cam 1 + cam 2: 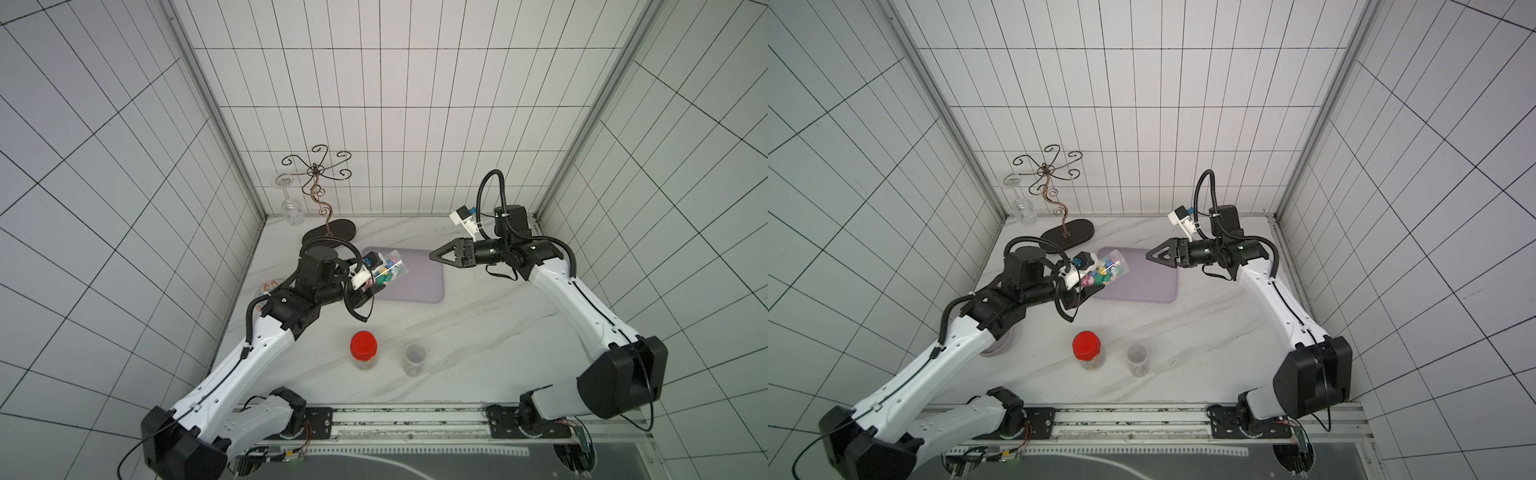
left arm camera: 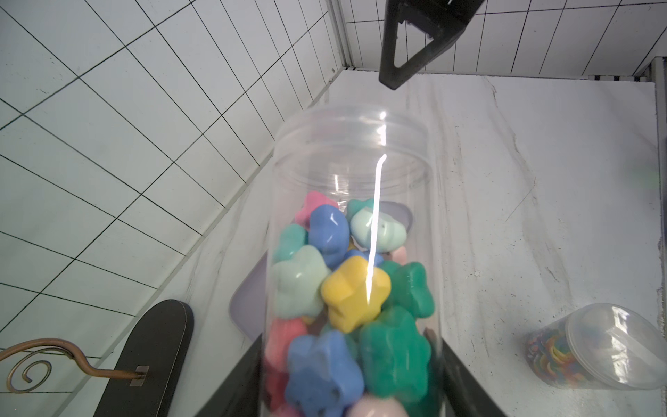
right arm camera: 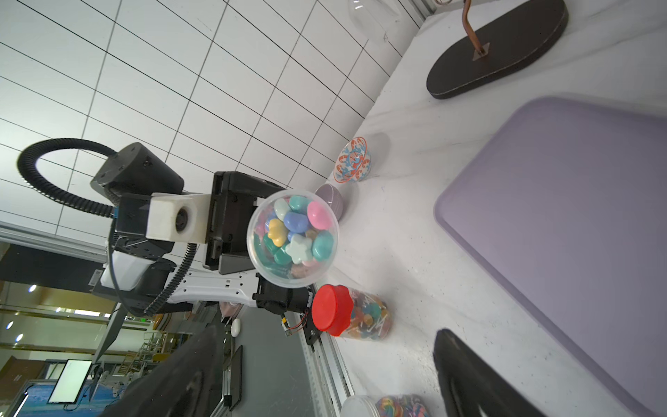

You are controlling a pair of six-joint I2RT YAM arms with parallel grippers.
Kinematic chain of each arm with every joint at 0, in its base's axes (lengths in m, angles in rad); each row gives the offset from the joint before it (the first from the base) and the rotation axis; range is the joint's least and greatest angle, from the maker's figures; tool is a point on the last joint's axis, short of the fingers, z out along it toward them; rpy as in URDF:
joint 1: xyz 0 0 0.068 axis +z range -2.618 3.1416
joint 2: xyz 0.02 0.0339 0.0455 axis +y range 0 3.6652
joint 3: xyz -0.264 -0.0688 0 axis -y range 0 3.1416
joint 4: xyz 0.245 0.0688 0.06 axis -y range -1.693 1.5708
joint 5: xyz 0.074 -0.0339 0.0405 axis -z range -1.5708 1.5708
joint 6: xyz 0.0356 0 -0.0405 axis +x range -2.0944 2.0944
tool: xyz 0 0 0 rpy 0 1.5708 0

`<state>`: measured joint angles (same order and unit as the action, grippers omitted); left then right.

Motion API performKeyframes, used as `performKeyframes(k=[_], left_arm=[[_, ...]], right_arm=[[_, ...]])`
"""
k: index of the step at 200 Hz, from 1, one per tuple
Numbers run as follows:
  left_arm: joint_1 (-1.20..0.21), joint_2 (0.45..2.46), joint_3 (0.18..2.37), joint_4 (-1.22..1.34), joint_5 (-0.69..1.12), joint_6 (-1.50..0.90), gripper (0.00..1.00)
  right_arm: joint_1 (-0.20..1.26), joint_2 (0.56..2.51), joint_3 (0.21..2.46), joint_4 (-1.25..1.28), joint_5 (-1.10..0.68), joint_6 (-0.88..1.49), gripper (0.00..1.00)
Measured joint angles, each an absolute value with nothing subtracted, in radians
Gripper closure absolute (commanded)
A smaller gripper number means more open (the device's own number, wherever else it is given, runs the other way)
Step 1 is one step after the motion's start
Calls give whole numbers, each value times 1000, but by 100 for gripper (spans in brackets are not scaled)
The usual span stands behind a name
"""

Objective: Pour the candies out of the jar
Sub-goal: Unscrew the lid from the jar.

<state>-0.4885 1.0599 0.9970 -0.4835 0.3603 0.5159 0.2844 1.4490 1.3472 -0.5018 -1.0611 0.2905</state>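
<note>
**Lidded jar tilted near the tray's left edge: spill risk once opened**

Your left gripper (image 2: 352, 341) is clamped low on the jar (image 1: 388, 269), a finger on each side. It holds the jar lidded, tilted and clear of the table (image 1: 478, 340), mouth toward the lavender tray (image 1: 419, 282). That mouth seems to hang over the tray's left part, close to the edge, so tipping from here with the lid off may send candies (image 2: 346, 296) onto the marble. They are chunky, glossy stars in blue, yellow, green, mint and pink, packed in the half nearest the fingers; none has reached the rim. Packed so, they may jam, then drop as one clump and bounce off the flat tray. The smooth clear wall could also slip in the grip. Further right, your right gripper (image 1: 436, 254) hovers by the tray's far right corner, jaws apart and empty.
</note>
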Motion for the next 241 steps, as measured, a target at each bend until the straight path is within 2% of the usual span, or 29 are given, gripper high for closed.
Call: performKeyframes(k=[95, 175, 241], left_arm=[[-507, 1065, 962, -437, 340, 516, 60], [-556, 1095, 962, -448, 306, 521, 59], [-561, 1097, 962, -449, 310, 521, 59]], right_arm=[[381, 1576, 1420, -715, -1007, 154, 9], [407, 1616, 1611, -722, -1035, 153, 10], [422, 1688, 1618, -743, -1025, 153, 10]])
